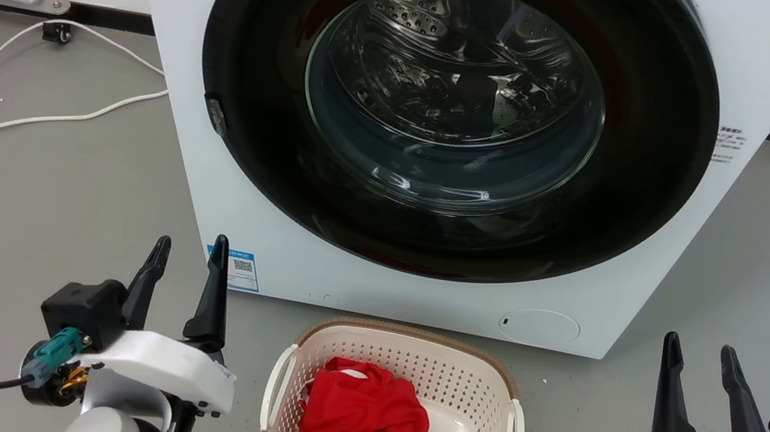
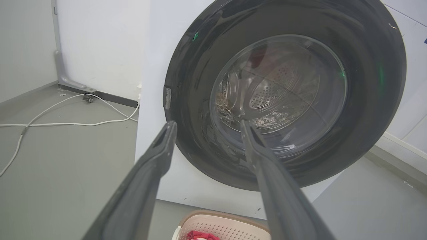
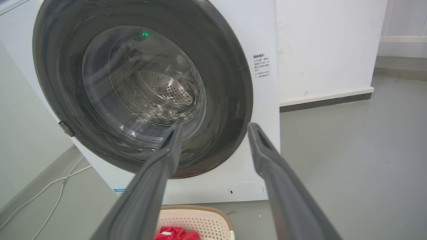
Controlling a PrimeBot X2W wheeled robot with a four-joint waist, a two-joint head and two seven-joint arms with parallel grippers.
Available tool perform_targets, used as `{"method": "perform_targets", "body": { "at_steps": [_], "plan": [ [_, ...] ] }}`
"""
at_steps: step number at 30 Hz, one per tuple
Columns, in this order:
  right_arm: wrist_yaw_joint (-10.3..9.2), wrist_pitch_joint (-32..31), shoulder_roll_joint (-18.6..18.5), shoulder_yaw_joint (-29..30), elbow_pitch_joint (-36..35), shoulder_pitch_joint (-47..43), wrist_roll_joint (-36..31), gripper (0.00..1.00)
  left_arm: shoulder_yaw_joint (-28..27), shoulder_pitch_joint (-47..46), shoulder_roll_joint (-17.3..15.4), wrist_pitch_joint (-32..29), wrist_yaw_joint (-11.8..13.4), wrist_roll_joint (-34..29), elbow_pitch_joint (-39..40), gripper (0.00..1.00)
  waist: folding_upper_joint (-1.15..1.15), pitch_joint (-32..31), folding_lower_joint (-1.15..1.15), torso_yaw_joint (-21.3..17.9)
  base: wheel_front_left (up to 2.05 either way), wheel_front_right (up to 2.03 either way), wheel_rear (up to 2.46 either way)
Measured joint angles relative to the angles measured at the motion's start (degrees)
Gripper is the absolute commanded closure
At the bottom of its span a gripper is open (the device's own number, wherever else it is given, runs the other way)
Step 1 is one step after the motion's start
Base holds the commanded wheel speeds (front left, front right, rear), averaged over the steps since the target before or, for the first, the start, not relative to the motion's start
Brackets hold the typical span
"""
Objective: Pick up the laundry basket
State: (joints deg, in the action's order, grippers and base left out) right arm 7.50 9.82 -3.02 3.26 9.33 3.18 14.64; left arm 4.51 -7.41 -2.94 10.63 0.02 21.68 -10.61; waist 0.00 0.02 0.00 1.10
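The laundry basket (image 1: 475, 381) sits between the left gripper (image 1: 192, 242) and right gripper (image 1: 700, 345), touching neither. Both are spread, empty.

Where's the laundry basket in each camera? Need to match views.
Head view: cream-white perforated plastic laundry basket with brown rim, bottom centre.
Left wrist view: basket, bottom edge, just right of centre.
Right wrist view: basket, bottom edge, just left of centre.
Shared landmark: white washing machine's round dark door behind it.
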Motion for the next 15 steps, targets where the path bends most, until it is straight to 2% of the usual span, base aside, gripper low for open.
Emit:
{"method": "perform_targets", "body": {
  "at_steps": [15],
  "plan": [
    [0.0, 0.6, 0.0, -0.1, -0.1, -0.6, -9.8, 0.0, 0.8, -0.8, 0.0, 2.2, 1.5, -9.9, -0.9, 0.0, 0.0, -0.3, 0.0, 0.3, 0.0, 0.0, 0.0]
  ]
}}
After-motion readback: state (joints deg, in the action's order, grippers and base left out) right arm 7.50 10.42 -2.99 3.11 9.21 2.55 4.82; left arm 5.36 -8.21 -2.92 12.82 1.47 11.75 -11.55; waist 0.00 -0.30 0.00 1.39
